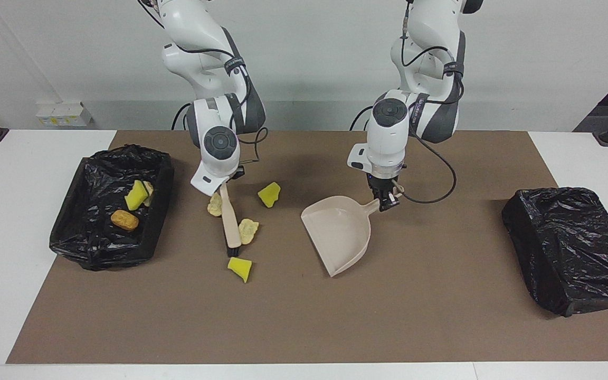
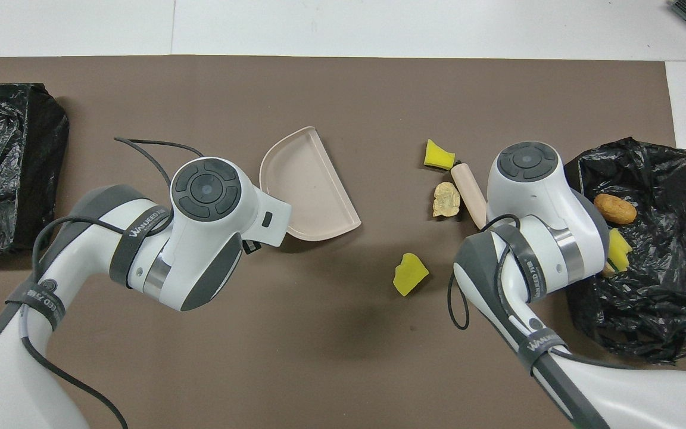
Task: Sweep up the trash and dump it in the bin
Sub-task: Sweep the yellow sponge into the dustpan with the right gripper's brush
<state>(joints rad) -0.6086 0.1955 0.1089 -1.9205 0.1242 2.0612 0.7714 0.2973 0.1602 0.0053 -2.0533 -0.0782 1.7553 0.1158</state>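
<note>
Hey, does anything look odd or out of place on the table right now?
Yes: four scraps lie loose on the mat beside the brush, outside the bin.

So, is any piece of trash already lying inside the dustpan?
No, the beige dustpan shows only its bare inner surface, and the loose yellow sponge chunk lies on the brown mat beside it.

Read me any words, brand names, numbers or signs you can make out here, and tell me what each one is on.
"WANJEED": on the dark strap around the left arm, overhead view.
Similar lettering on the dark strap around the right arm in that view; too blurred to read with certainty.
Nothing readable on the dustpan, brush, trash scraps or black bags.
</note>
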